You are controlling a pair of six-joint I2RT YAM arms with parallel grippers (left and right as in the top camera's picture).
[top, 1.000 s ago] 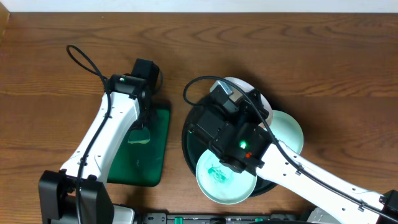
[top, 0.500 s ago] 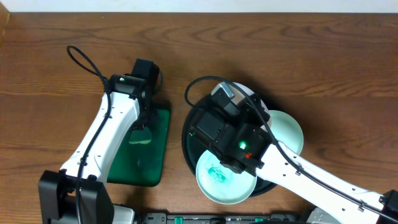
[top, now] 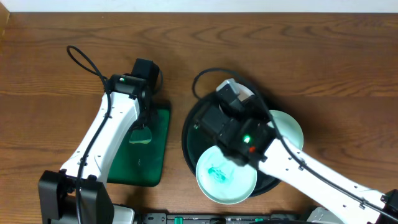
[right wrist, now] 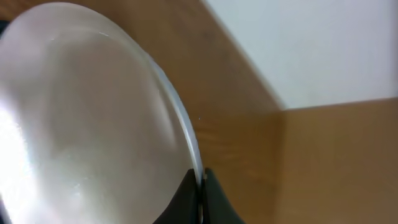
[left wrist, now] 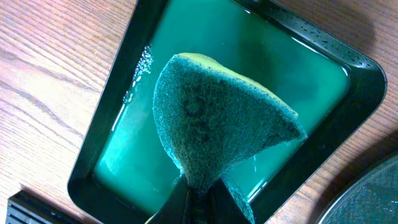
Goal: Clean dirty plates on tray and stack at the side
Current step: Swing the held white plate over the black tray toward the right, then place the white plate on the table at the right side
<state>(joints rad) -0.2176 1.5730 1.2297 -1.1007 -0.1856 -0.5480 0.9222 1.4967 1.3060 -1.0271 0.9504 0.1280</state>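
**Right tool** [right wrist: 200, 182]: fingers together, clamped on the thin rim of a white plate [right wrist: 81, 112]. Only the edge is taken.

**Held plate:** plain white with a glossy face, tipped up on edge in the right wrist view. It sits over the far part of the black tray [top: 188, 134] and is mostly hidden under the arm from overhead. I cannot tell whether its lower edge rests on the tray.
- Handling, as judged: stiff and smooth, likely slippery where wet, light, and breakable if dropped.
- Best hold: the rim is the only place to grip. A pinch at one point lets the plate swing, so slow travel and a low set-down suit it.

**Smeared plate** [top: 226, 175]: lies on the near part of the black tray, with turquoise marks in its middle.

**Third plate** [top: 290, 130]: lies at the tray's right edge, partly under the right arm. It sits in the way of a rightward carry to the bare worktop [top: 342, 68].

**Left tool** [left wrist: 198, 191]: closed on a green sponge [left wrist: 217, 118], hanging over the water-filled green tray [left wrist: 121, 74], just left of the black tray.

**Cable loop** [top: 81, 59]: part of the left arm's own cable, held up above the worktop.
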